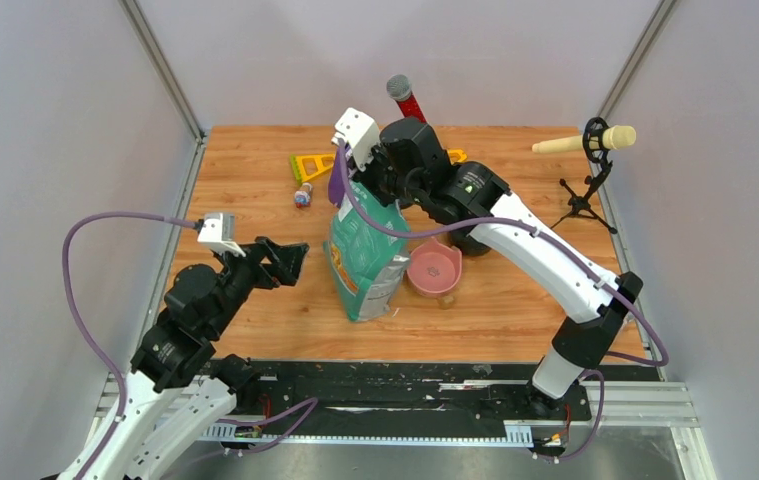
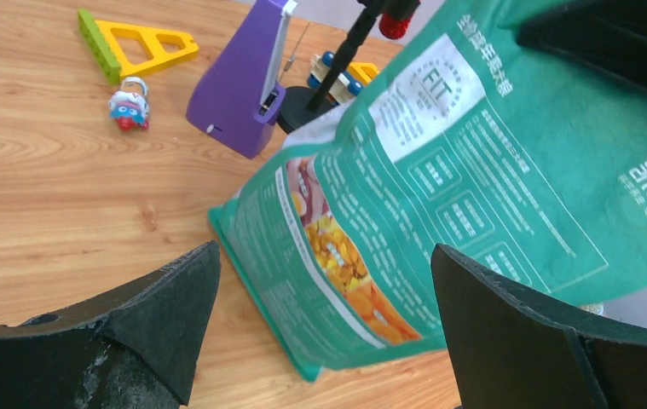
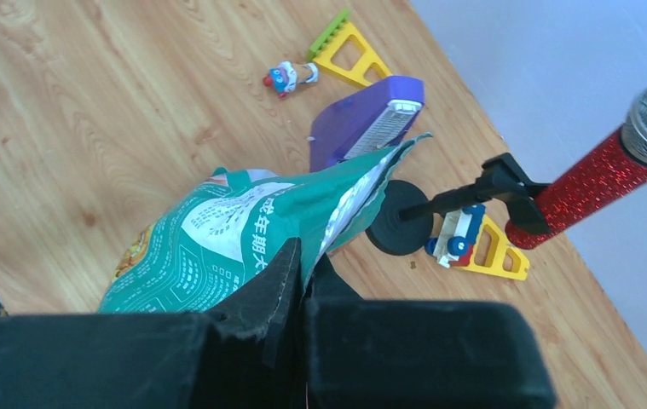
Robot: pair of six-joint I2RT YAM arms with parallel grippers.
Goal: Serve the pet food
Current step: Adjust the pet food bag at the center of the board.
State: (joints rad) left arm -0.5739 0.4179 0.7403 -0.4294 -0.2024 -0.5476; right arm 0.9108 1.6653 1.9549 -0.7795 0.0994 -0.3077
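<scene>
A large teal-green bag [image 1: 365, 255] with a white label stands tilted in the middle of the table. My right gripper [image 1: 368, 176] is shut on its top edge, and in the right wrist view the fingers [image 3: 303, 251] pinch the crumpled top of the bag [image 3: 209, 247]. The pet food itself is hidden inside the bag. My left gripper [image 1: 290, 262] hangs wide open just left of the bag, apart from it. In the left wrist view the bag's lower side [image 2: 473, 170] fills the space beyond the left gripper [image 2: 326, 250]. A pink bowl [image 1: 433, 268] sits against the bag's right side.
Behind the bag are a purple wedge-shaped object [image 1: 337, 185], a red glitter microphone [image 1: 405, 97] on a black stand, a yellow triangle toy [image 1: 310, 165] and a small figure [image 1: 302, 195]. A beige microphone [image 1: 585, 142] on a tripod stands at the right edge.
</scene>
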